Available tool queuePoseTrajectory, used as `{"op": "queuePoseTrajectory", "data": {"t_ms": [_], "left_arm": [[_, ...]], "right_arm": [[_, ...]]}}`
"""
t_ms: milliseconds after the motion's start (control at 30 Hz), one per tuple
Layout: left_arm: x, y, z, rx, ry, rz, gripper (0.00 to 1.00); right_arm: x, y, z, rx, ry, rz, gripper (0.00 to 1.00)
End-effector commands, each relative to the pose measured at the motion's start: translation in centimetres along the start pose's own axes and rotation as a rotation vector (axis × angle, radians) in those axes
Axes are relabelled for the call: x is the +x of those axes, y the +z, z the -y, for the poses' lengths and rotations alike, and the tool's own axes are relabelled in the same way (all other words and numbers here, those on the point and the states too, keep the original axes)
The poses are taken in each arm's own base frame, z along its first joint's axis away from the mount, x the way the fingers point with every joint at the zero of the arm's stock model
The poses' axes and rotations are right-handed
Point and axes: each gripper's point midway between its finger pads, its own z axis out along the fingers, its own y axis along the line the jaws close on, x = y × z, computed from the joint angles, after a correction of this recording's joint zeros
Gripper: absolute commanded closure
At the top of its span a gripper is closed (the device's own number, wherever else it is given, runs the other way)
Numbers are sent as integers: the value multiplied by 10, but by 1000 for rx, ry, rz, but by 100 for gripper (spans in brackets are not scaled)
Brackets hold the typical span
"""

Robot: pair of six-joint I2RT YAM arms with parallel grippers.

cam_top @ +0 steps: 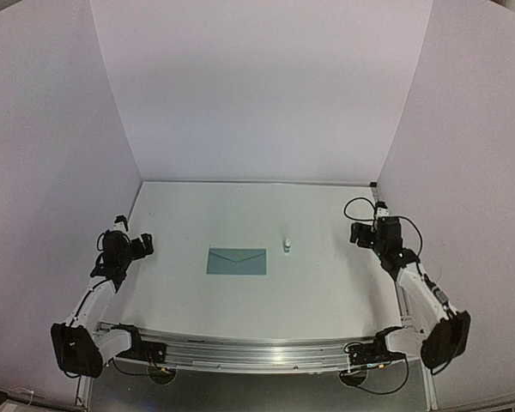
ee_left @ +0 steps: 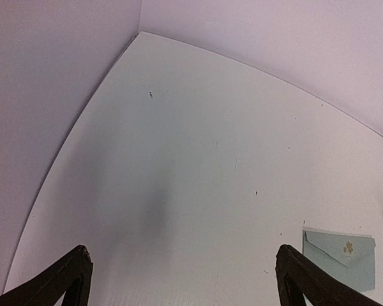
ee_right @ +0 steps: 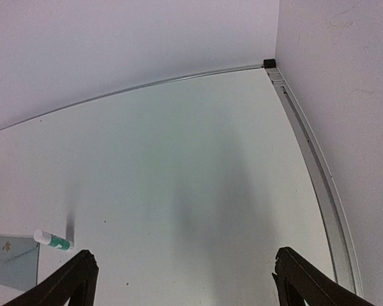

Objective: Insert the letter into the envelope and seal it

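Left gripper [ee_left: 182, 250] and right gripper [ee_right: 184, 253] gape empty, well apart either side of the closed envelope [cam_top: 237, 261], whose flap may spring up if weakly glued.

The flat teal rectangular paper envelope [cam_top: 237, 261] lies near the middle of the flat white worktop [cam_top: 240, 206]. A tiny white plastic bottle [cam_top: 287, 245] sits just beyond its far right corner, apart from it. The left gripper [ee_left: 182, 268] hangs over the worktop's left edge and the right gripper [ee_right: 182, 271] over its right edge, both well apart from the envelope.
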Motion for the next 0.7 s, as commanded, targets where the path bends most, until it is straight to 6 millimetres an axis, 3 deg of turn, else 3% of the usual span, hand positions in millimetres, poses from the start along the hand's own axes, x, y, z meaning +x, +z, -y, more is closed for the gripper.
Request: {"op": "queuePoseTrajectory", "data": {"t_ms": [0, 67, 200, 367, 533, 667], "left_arm": [[12, -9, -9, -18, -2, -7, 0], [16, -11, -10, -13, -5, -3, 0], [26, -14, -12, 18, -9, -2, 0], [34, -19, -20, 3, 27, 7, 0], [34, -21, -36, -54, 16, 22, 0], [35, -21, -39, -64, 9, 26, 0]], "right_arm": [[2, -51, -6, -140, -36, 218, 6], [11, -70, 0, -161, -31, 270, 5], [45, -83, 1, -230, -54, 302, 5], [81, -80, 11, -235, -88, 322, 6], [85, -82, 22, -192, -93, 367, 6], [88, -81, 18, -209, -117, 351, 5]]}}
